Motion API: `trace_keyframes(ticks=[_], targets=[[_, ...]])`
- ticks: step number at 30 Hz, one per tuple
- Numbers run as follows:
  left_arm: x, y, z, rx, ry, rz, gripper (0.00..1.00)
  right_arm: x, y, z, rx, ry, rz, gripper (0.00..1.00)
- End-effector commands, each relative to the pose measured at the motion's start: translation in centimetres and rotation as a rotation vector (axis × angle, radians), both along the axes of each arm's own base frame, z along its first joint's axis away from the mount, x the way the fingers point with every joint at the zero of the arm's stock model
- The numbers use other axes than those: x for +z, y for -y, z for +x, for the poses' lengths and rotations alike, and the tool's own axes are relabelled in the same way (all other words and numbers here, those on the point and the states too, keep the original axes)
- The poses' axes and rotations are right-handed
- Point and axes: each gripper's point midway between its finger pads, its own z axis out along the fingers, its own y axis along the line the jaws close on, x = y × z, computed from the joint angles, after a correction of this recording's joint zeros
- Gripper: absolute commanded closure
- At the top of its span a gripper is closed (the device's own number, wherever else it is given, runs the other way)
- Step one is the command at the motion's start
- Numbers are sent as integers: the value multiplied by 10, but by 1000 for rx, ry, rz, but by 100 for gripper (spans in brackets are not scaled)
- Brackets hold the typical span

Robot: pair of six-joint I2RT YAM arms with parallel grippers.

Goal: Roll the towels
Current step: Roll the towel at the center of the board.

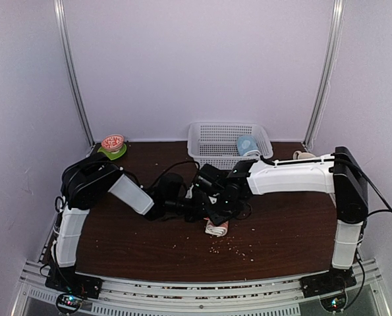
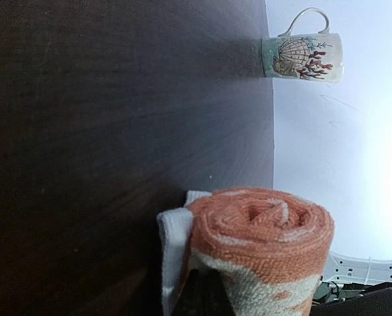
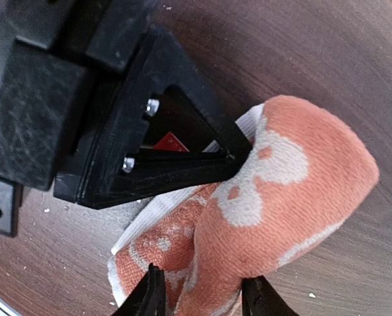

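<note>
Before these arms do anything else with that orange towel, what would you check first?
1. Orange towel rolled up: ok, a neat spiral seen end-on.
2. White edge tucked in: not ok, it sticks out beside the roll.
3. Left end effector beside the towel: ok, shut.
4. Right end effector open: ok, jaws apart either side of the roll.
5. Blue towel put away: ok, rolled inside the basket.
6. Mug out of the way: ok, apart at the table's edge.

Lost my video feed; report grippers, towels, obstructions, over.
Left gripper shut beside orange towel roll. Right gripper open, straddling it. Blue towel in basket. Only crumbs nearby.
</note>
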Motion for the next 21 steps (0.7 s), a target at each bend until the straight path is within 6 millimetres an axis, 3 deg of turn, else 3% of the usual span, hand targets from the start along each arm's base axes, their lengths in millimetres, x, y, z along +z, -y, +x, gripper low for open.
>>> trace_keyframes(ticks=[1,10,17,21], targets=[[-13,2,-7,-7,-12,13,100,4,-12,0,32,-21,103,58],[-12,-7,-16,-12,-21,10,100,-8,-20,1,35,-50,147,47],[-2,-29,-27,11,-12,21,100,-22,-18,3,-3,-84,167,42],[9,-39,-33,22,4,20,100,-25,-19,2,-14,-102,215,34]])
